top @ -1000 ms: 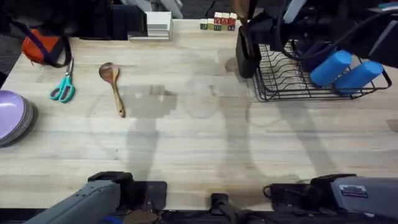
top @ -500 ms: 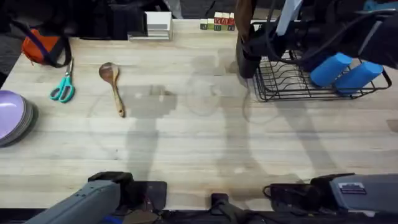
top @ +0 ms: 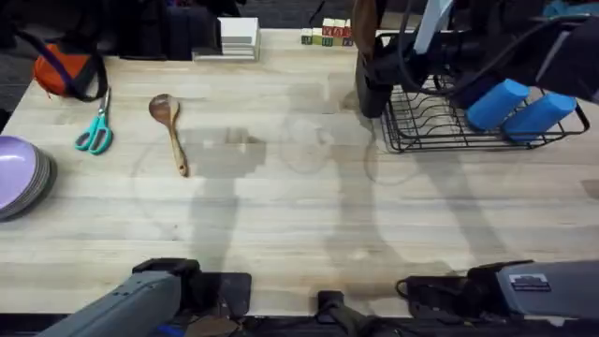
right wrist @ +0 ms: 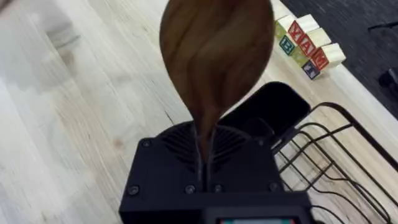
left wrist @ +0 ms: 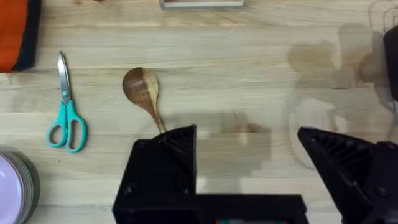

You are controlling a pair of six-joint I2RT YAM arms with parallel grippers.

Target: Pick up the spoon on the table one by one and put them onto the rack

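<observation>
Overhead: light-wood worktop (top: 299, 225) across the frame. Tan spoon (top: 169, 131) lies flat at upper left of centre, bowl toward the far edge, handle running down-frame; nothing touching it. Teal scissors (top: 94, 131) just left of it, apart. Purple plates (top: 21, 176) stacked at the left edge. Orange-and-black bag (top: 64, 70) in the upper left corner. White stacked stand (top: 238, 37) at top centre, coloured letter blocks (top: 328, 33) to its right.

Black wire rack (top: 468, 126) at upper right; its solid black utensil holder (top: 372, 84) on the rack's left end. Two blue cups (top: 519, 105) sit in the rack, apart from the R arm. Dark brown spoon (top: 364, 26) held upright above the holder, bowl up, at the top edge of frame.

R wrist view: right gripper (right wrist: 205, 165) jaws narrow, clamped on the dark spoon's handle; bowl fills the upper centre of frame. Holder's black top shows directly behind the gripper, rack wires at lower right. Can't tell if the handle tip is inside the holder.

L wrist view: left gripper (left wrist: 249, 162) jaws wide, nothing between them, hanging above the worktop. Tan spoon bowl shows at upper left of centre, handle passing behind the left finger. L arm base at lower left of the overhead frame.
</observation>
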